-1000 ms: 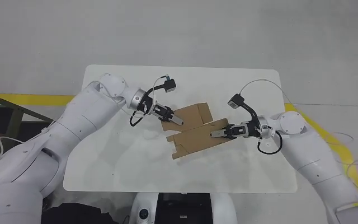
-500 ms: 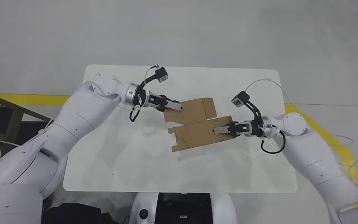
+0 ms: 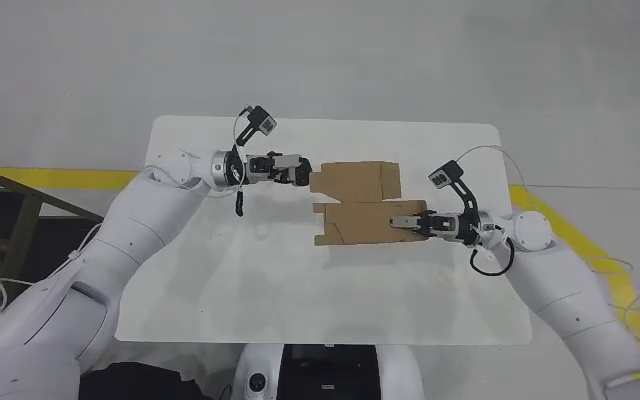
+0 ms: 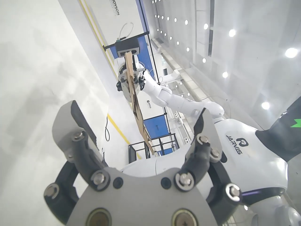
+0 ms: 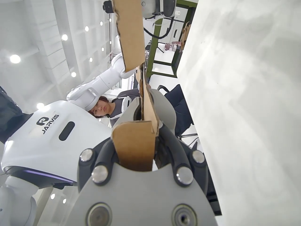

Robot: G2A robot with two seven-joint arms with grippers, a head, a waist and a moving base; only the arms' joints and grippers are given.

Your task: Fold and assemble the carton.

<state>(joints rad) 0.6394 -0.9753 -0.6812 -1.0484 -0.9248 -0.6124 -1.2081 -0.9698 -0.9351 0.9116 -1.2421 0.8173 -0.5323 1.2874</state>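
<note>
A flattened brown carton [image 3: 355, 200] hangs over the middle of the white table [image 3: 200, 280], its two panels offset from each other. My right gripper [image 3: 400, 222] is shut on the carton's right part. In the right wrist view, cardboard [image 5: 131, 24] is pinched between the gripper [image 5: 147, 109] fingers. My left gripper [image 3: 303, 172] sits just off the carton's back left edge. It is open [image 4: 138, 106] with nothing between its fingers. From the left wrist, the carton [image 4: 135, 99] shows edge-on farther off.
Bare table surface lies all around the carton, with wide room at the front and left. A dark green frame [image 3: 20, 200] stands on the floor left of the table. A yellow floor line [image 3: 60, 178] runs behind it.
The right gripper carried the carton to the right and turned it square to the table. The left gripper drew back and left, off the carton's face to its edge.
</note>
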